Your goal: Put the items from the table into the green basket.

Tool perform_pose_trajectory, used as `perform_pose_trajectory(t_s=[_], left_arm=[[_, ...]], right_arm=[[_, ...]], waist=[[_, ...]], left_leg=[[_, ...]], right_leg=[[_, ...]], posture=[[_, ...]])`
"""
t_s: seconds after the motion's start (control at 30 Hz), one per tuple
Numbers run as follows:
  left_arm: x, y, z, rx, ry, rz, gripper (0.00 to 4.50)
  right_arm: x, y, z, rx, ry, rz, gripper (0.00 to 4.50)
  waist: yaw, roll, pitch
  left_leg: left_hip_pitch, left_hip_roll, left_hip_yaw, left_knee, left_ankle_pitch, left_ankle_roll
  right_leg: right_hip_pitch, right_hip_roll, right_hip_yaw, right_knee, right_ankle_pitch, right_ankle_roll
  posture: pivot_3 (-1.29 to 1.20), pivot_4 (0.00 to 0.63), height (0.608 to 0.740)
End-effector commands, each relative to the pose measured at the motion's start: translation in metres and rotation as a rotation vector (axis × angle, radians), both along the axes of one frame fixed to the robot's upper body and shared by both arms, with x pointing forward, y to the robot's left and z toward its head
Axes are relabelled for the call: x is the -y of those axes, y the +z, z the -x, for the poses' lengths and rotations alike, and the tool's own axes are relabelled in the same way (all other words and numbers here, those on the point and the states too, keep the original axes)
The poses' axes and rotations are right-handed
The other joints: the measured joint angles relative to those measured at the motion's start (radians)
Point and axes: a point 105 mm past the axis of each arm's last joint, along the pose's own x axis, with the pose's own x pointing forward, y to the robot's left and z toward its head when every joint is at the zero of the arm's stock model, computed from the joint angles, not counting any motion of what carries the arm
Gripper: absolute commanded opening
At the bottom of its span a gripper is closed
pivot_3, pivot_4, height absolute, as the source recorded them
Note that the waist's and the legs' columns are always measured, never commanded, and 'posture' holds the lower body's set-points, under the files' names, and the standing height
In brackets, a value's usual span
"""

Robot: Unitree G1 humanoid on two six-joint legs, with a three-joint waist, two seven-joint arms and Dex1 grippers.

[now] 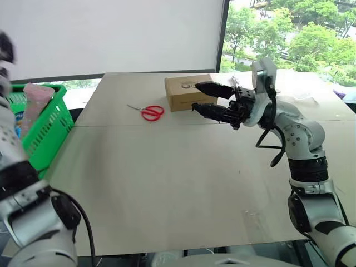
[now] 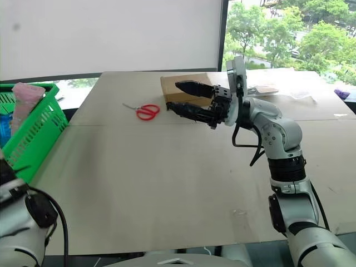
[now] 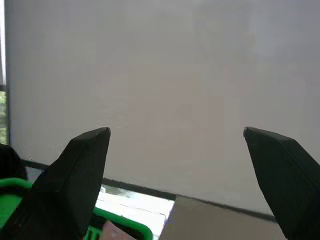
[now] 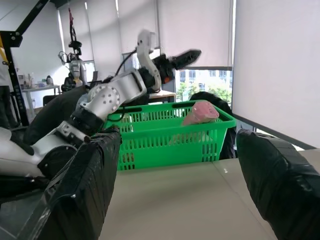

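Red-handled scissors (image 1: 151, 112) lie on the table (image 1: 167, 178) toward its far side. The green basket (image 1: 47, 130) stands off the table's left edge, and a long pinkish packet (image 1: 36, 103) sticks up out of it. My left gripper (image 3: 176, 131) is open and empty. In the right wrist view it hangs above the basket's rim (image 4: 192, 53). My right gripper (image 1: 203, 97) hovers open and empty over the table, pointing left. It is just right of the scissors and in front of a cardboard box.
A brown cardboard box (image 1: 189, 92) sits on the far part of the table behind the right gripper. Clear plastic wrapping (image 1: 300, 92) lies at the back right. Something blue (image 1: 18, 119) shows inside the basket; I cannot tell what it is.
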Motion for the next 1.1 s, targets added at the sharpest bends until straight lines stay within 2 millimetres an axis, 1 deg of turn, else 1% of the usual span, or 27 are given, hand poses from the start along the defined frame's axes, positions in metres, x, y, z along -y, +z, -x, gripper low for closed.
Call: perform_pose_trajectory(t_s=[0.03,0.13,0.17,0.27,0.3,0.37,0.43,0.5,0.57,0.67,0.7,0.83,0.93,1.1], left_arm=[[0.06,-0.021,0.0,-0.043,-0.316,0.061,4.47],[0.1,-0.066,0.005,-0.206,-0.448,0.049,4.47],[0.116,-0.083,0.01,-0.257,-0.506,0.039,4.47],[0.147,-0.116,0.027,-0.351,-0.593,0.009,4.47],[0.153,-0.122,0.031,-0.368,-0.605,-0.004,4.47],[0.159,-0.144,0.038,-0.426,-0.602,-0.028,4.47],[0.161,-0.16,0.043,-0.47,-0.603,-0.033,4.47],[0.163,-0.17,0.047,-0.493,-0.618,-0.067,4.47],[0.165,-0.174,0.049,-0.5,-0.638,-0.084,4.47],[0.169,-0.17,0.048,-0.472,-0.665,-0.069,4.47],[0.17,-0.169,0.047,-0.47,-0.668,-0.083,4.47],[0.17,-0.171,0.045,-0.468,-0.668,-0.14,4.47],[0.17,-0.173,0.045,-0.466,-0.671,-0.15,4.47],[0.172,-0.173,0.045,-0.458,-0.688,-0.144,4.47]], right_arm=[[0.005,-0.001,0.001,0.019,-0.018,0.0,3.92],[0.011,-0.026,-0.005,-0.031,-0.091,0.054,3.92],[0.015,-0.041,-0.011,-0.04,-0.152,0.097,3.92],[0.031,-0.079,-0.026,-0.044,-0.341,0.219,3.92],[0.036,-0.088,-0.029,-0.049,-0.388,0.242,3.92],[0.049,-0.104,-0.033,-0.061,-0.481,0.27,3.92],[0.057,-0.113,-0.031,-0.07,-0.518,0.282,3.92],[0.063,-0.121,-0.028,-0.071,-0.542,0.309,3.92],[0.069,-0.129,-0.026,-0.069,-0.569,0.336,3.92],[0.075,-0.138,-0.026,-0.046,-0.601,0.379,3.92],[0.077,-0.141,-0.027,-0.04,-0.615,0.39,3.92],[0.083,-0.15,-0.03,-0.038,-0.659,0.41,3.92],[0.085,-0.153,-0.03,-0.036,-0.678,0.416,3.92],[0.085,-0.153,-0.032,-0.033,-0.692,0.413,3.92]], waist=[[0.0,0.0,0.0],[0.0,-0.001,-0.001],[0.001,-0.001,-0.001],[0.001,0.0,-0.001],[0.002,0.001,-0.002],[0.003,0.002,-0.002],[0.003,0.005,-0.002],[0.002,0.006,-0.001],[0.002,0.007,-0.002],[0.001,0.007,-0.002],[0.001,0.007,-0.002],[0.0,0.007,-0.002],[0.0,0.007,-0.002],[-0.001,0.007,-0.002]], left_leg=[[0.0,0.0,0.0,0.0,0.0,0.001],[0.0,0.0,-0.001,0.0,-0.001,0.002],[0.0,0.0,0.0,0.0,-0.001,0.002],[0.0,0.0,0.0,0.0,-0.001,0.002],[0.001,0.0,0.001,0.0,-0.001,0.002],[0.001,0.0,0.001,0.0,-0.001,0.003],[0.002,0.0,0.001,0.0,-0.001,0.003],[0.002,0.001,0.001,0.0,-0.001,0.003],[0.003,0.001,0.001,0.0,-0.001,0.003],[0.004,0.001,0.002,0.0,-0.001,0.003],[0.004,0.001,0.002,0.0,-0.001,0.003],[0.004,0.001,0.004,0.0,-0.001,0.003],[0.005,0.003,0.005,0.0,-0.001,0.003],[0.005,0.003,0.005,0.0,-0.001,0.003]], right_leg=[[0.0,0.0,0.0,0.0,0.0,0.0],[0.0,0.0,0.0,-0.001,0.0,0.0],[0.0,0.0,0.0,-0.001,0.0,0.0],[0.0,0.0,0.001,-0.001,0.0,0.0],[0.001,0.0,0.001,-0.001,0.0,0.0],[0.001,0.0,0.001,-0.001,0.0,0.0],[0.001,0.001,0.001,0.0,0.0,0.0],[0.001,0.003,0.002,0.0,-0.001,-0.001],[0.003,0.004,0.002,0.0,-0.001,-0.001],[0.004,0.008,0.004,-0.001,-0.001,-0.001],[0.004,0.011,0.005,-0.001,-0.001,0.0],[0.004,0.013,0.007,-0.002,-0.001,0.0],[0.004,0.015,0.008,-0.002,-0.001,0.0],[0.004,0.015,0.009,-0.002,-0.001,0.0]], posture=[[0.14,0.0,0.724],[0.14,0.0,0.724],[0.14,0.0,0.724],[0.13,0.0,0.724],[0.13,0.0,0.724],[0.13,0.0,0.724],[0.13,0.0,0.724],[0.12,0.0,0.724],[0.1,0.0,0.724],[0.1,0.0,0.724],[0.1,0.0,0.724],[0.09,0.0,0.724],[0.09,0.0,0.724],[0.09,0.0,0.724]])
